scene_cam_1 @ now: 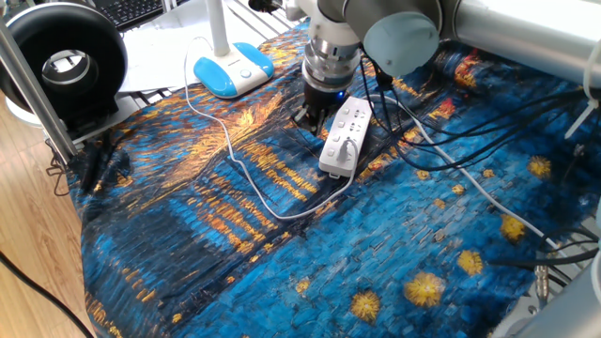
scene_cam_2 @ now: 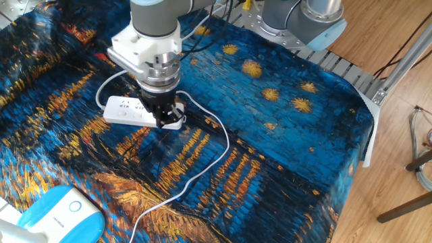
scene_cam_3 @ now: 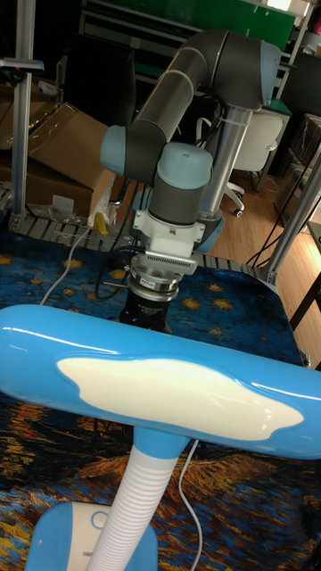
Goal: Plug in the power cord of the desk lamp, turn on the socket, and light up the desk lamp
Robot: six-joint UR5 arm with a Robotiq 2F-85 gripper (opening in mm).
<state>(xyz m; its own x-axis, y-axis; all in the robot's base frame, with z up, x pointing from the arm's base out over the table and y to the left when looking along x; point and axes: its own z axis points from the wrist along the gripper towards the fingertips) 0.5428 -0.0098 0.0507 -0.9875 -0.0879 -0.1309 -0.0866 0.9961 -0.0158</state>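
Socket [scene_cam_1: 344, 134]: white elongated strip, flat on blue painted cloth, upper centre of one fixed view; small plug seated at its near end. Power cord [scene_cam_1: 232, 155]: thin white, loops across cloth from plug to lamp base. Desk lamp [scene_cam_1: 232, 68]: light-blue and white base, upper left, white stem upright; blue head [scene_cam_3: 160, 379] fills tall view.

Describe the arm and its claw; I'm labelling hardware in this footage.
The arm has grey tube segments with light-blue joint caps. A white bracket and ribbed silver wrist lead to a small black claw with a blue light. Black cables trail from the wrist.
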